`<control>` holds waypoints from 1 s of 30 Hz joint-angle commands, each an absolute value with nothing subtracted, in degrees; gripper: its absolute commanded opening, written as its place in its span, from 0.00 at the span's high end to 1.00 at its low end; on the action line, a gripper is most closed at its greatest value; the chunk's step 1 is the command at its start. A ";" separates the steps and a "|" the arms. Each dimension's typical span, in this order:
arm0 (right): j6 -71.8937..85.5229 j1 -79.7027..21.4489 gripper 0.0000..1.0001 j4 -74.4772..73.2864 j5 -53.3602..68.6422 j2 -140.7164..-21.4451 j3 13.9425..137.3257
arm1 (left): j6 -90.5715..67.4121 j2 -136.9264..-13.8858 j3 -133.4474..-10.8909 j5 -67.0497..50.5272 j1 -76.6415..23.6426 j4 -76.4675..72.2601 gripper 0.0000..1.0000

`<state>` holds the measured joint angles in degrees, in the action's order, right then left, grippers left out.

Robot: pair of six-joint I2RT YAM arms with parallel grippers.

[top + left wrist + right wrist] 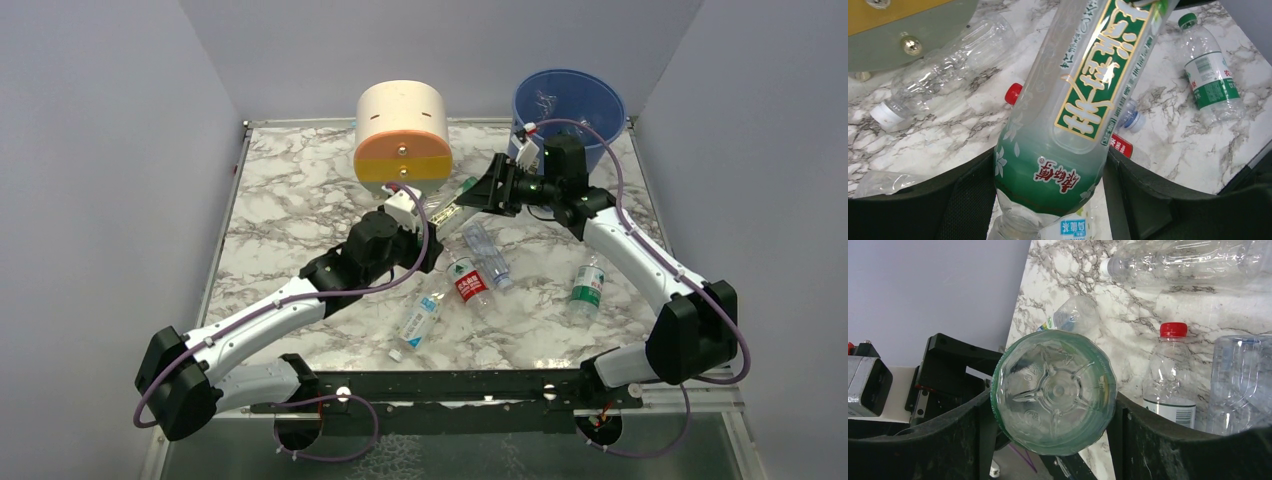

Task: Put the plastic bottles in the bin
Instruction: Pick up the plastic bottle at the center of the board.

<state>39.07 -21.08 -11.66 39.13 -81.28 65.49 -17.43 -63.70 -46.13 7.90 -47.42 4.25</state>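
A green-labelled plastic bottle [453,208] hangs in the air between my two grippers, in front of the drawer unit. My left gripper [430,226] is opening around its neck end; in the left wrist view [1050,200] the bottle is still between both fingers. My right gripper [484,194] is shut on its base end; in the right wrist view [1053,410] the bottle's round base [1054,390] fills the gap. The blue bin [568,105] stands at the back right, just behind the right wrist, with clear bottles inside.
Bottles lie on the marble table [290,200]: red-labelled [470,282], clear blue-tinted [487,255], green-labelled [587,287], blue-labelled with a white cap [418,322]. The cream-and-orange drawer unit [403,130] stands at the back centre. A clear bottle [938,75] lies beside it.
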 commanded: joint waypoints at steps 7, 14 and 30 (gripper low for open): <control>40.08 -22.13 0.38 -9.05 40.69 -81.80 65.38 | -18.80 -62.29 -45.48 7.96 -47.26 3.31 0.10; 39.89 -22.16 0.39 -9.27 40.44 -81.82 65.44 | -18.90 -61.09 -45.86 8.76 -47.27 4.04 0.01; 36.78 -22.21 0.39 -12.87 37.13 -82.60 67.60 | -19.86 -54.69 -49.06 11.49 -47.24 8.48 0.01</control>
